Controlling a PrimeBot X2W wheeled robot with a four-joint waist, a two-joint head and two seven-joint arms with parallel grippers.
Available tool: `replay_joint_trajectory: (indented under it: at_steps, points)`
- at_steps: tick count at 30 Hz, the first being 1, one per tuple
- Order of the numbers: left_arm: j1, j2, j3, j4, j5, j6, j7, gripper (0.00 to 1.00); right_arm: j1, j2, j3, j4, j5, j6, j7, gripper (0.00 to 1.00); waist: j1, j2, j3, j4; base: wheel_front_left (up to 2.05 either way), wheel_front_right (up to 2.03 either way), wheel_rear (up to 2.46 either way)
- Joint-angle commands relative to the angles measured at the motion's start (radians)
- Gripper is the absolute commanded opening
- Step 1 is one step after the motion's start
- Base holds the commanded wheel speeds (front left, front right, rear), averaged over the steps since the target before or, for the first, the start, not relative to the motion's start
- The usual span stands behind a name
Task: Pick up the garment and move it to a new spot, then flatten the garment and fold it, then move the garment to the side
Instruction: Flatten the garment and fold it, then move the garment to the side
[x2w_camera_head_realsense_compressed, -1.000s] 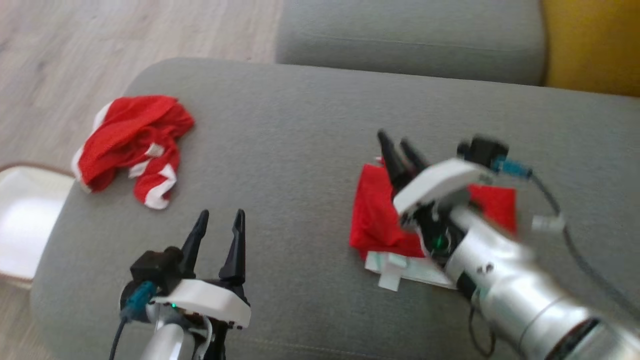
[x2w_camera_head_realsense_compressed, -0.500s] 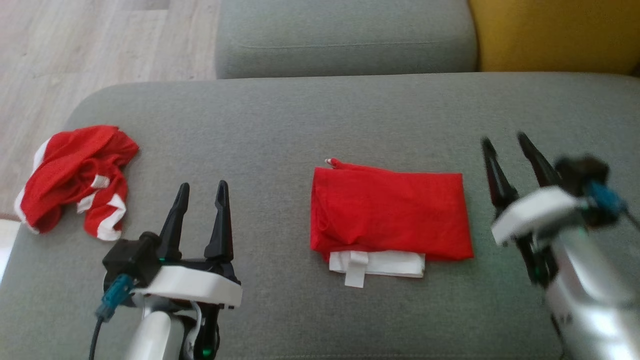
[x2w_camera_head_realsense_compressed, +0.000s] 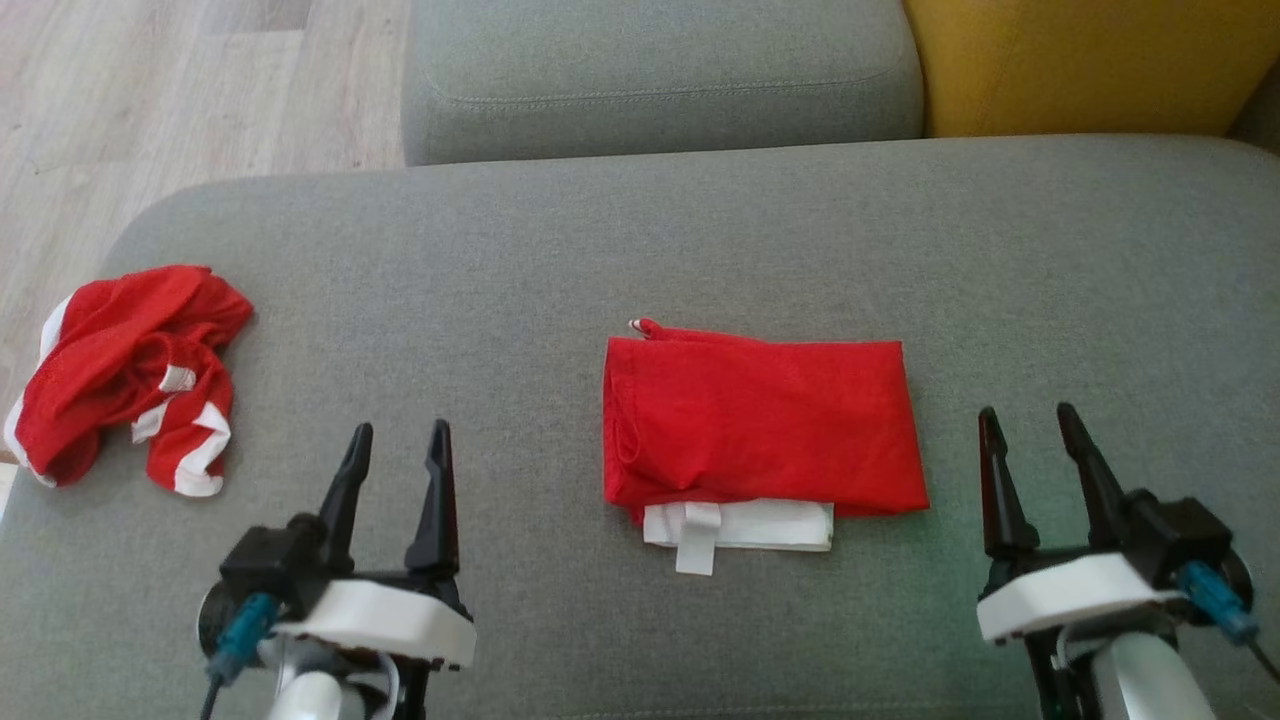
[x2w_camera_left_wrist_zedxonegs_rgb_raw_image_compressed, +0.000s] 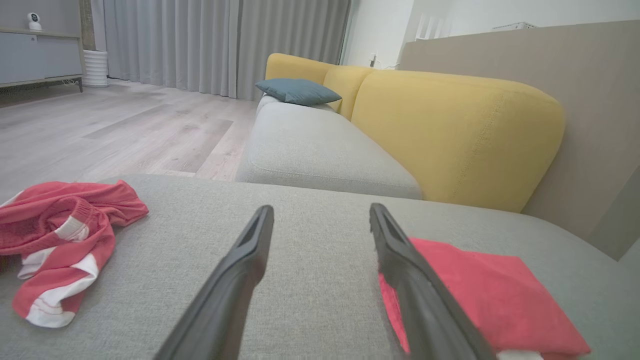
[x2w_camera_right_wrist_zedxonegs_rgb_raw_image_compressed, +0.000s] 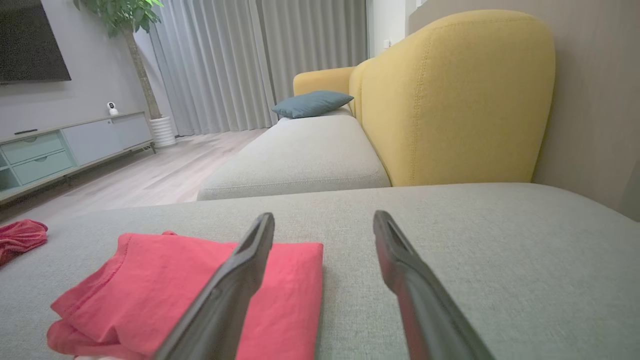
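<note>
Nearest the robot, the left gripper (x2w_camera_head_realsense_compressed: 400, 430) and the right gripper (x2w_camera_head_realsense_compressed: 1028, 413) both hang low over the grey seat cushion (x2w_camera_head_realsense_compressed: 560, 250). Their fingers are spread wide and empty, with nothing between either pair. Released and pointing forward, they look parked rather than mid-grasp.

Just ahead and between them, nearer the right gripper, lies the folded red garment (x2w_camera_head_realsense_compressed: 760, 420). It is a flat, neat rectangle with its white waistband (x2w_camera_head_realsense_compressed: 740, 522) peeking from the near edge. That tidy shape suggests the folding is done, which would explain why neither gripper holds it.

Off to the left gripper's outer side, near the cushion's edge, sits a crumpled red-and-white garment (x2w_camera_head_realsense_compressed: 130, 375). It is bunched and unflattened, probably awaiting handling.

Beyond both grippers are a second grey cushion (x2w_camera_head_realsense_compressed: 650, 80), the yellow backrest (x2w_camera_head_realsense_compressed: 1080, 60) and the wooden floor (x2w_camera_head_realsense_compressed: 150, 90).
</note>
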Motion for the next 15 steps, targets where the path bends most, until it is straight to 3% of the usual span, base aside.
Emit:
replay_joint_trajectory:
  at_steps: [1,8,15]
  points:
    - [-0.032,0.003,0.029,-0.032,0.008,-0.004,-0.006,1.00,-0.027,0.001,0.019,-0.037,-0.002,-0.001,-0.011,1.00,0.0000,-0.0001,0.000,0.001,0.00,0.00,0.00]
    - [-0.030,0.003,0.029,-0.038,0.018,-0.005,-0.006,1.00,-0.012,0.003,0.019,-0.052,0.027,-0.001,-0.011,1.00,0.0000,-0.0001,0.008,0.008,0.00,0.00,0.00]
    - [-0.051,0.003,0.006,-0.028,0.027,-0.017,-0.006,1.00,-0.046,0.003,0.001,0.037,0.028,-0.001,0.033,1.00,0.0000,-0.0001,0.067,0.033,0.00,0.00,0.00]
